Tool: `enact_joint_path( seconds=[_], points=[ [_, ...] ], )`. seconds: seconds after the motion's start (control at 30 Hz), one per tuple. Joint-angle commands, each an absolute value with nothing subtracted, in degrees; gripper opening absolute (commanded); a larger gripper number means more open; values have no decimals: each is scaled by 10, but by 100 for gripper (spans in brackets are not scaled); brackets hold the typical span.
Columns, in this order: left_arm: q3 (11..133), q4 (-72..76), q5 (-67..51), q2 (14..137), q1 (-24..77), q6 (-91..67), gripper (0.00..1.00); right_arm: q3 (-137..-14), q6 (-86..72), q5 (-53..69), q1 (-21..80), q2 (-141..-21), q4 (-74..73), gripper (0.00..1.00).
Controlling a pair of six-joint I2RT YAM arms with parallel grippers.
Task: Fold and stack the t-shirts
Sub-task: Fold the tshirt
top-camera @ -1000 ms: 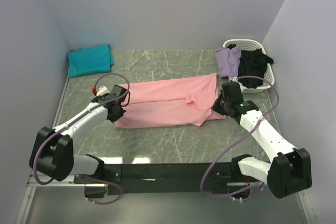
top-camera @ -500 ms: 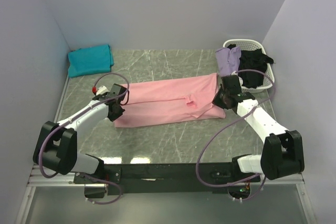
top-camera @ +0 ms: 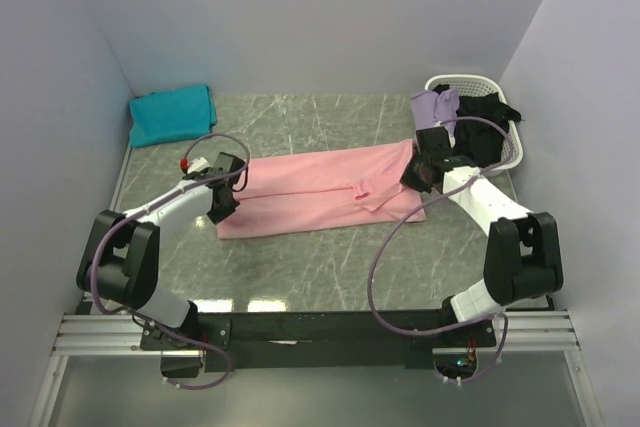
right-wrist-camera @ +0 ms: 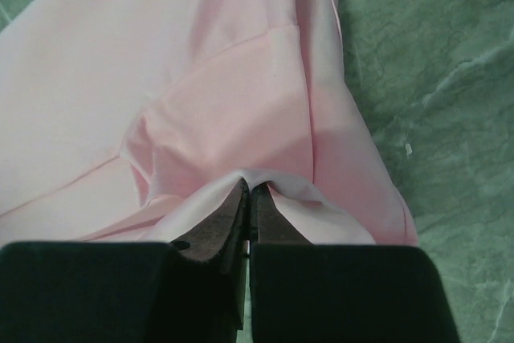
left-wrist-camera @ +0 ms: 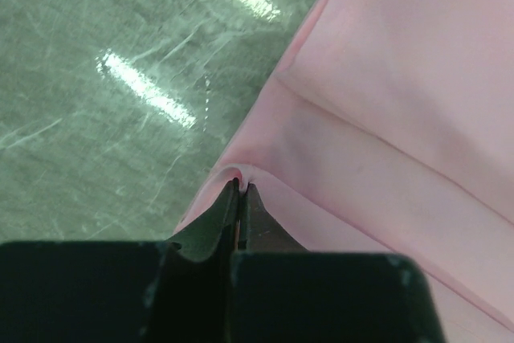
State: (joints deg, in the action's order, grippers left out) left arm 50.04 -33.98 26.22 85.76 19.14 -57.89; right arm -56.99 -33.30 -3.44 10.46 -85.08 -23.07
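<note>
Between left pincer and right pincer, pink t-shirt lies, ends pinched.

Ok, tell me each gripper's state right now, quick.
Left gripper: closed, pinching a fold at the edge of the pink t-shirt.
Right gripper: closed, pinching a fold of the same pink t-shirt.

1. The top view is bright and even, and it is sharp up to its edges; shadows there are faint and soft.
2. Two white glare patches lie on the green marble-patterned table near its front edge.
3. In the left wrist view, glare streaks cross the table; the black left claw is dark, without detail.
4. In the right wrist view, the light pink cloth shirt has soft shadow in its folds above the black right claw.
</note>
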Motion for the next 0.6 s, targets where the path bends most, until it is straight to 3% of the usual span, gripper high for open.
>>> enact_joint_path(
  seconds=[0.0, 0.57],
  points=[
    [536, -323, 273, 881, 187, -563, 1, -604, -322, -33, 99, -884, -212, 0],
    [555, -299, 279, 945, 171, -545, 1, -693, -303, -60, 94, -995, -226, 0]
  ],
)
